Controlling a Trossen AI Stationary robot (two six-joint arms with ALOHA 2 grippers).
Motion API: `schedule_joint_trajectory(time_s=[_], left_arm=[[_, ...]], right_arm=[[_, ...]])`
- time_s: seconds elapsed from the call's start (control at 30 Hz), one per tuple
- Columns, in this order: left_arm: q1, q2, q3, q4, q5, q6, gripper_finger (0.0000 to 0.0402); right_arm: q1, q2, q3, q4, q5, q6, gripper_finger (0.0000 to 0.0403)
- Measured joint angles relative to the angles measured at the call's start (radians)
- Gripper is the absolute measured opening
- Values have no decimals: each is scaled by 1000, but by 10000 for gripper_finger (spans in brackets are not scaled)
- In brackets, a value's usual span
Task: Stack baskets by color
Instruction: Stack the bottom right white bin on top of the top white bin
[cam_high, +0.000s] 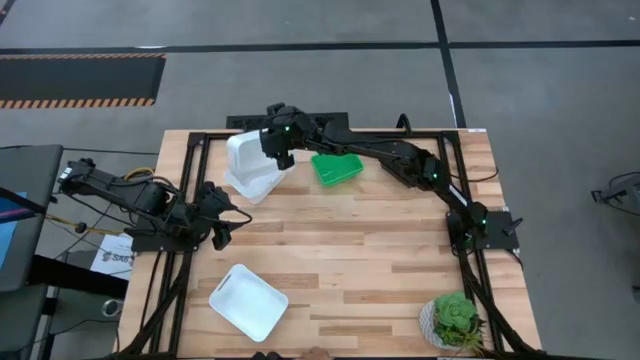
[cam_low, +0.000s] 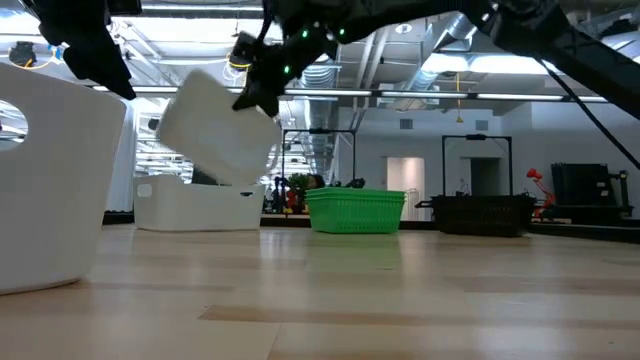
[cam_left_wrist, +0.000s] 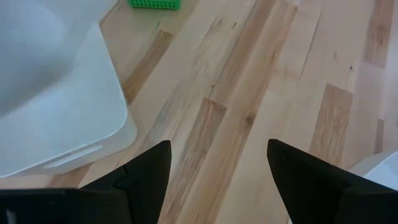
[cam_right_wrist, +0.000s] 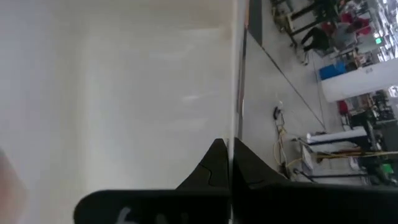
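green basket (cam_high: 337, 167) beside lifted white basket (cam_high: 251, 158).

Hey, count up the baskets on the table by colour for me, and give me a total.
White rounded plastic baskets: 3
Bright green plastic baskets: 1 seen; cannot tell if more are nested inside
Black slotted plastic baskets: 1
Total: 5 visible

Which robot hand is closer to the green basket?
The right one. The right gripper hangs just beside the green basket, holding a white basket tilted in the air. The left gripper waits farther away, near the table's left edge.
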Motion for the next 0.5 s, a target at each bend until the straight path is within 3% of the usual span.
schedule_joint_trajectory(time_s=[0.17, 0.5], left_arm=[[0, 0, 0, -2, -1, 0, 254], [0, 0, 0, -4, -1, 0, 254]], right_arm=[[3, 43, -3, -26, 19, -44, 4], [18, 11, -2, -124, 33, -121, 5]])
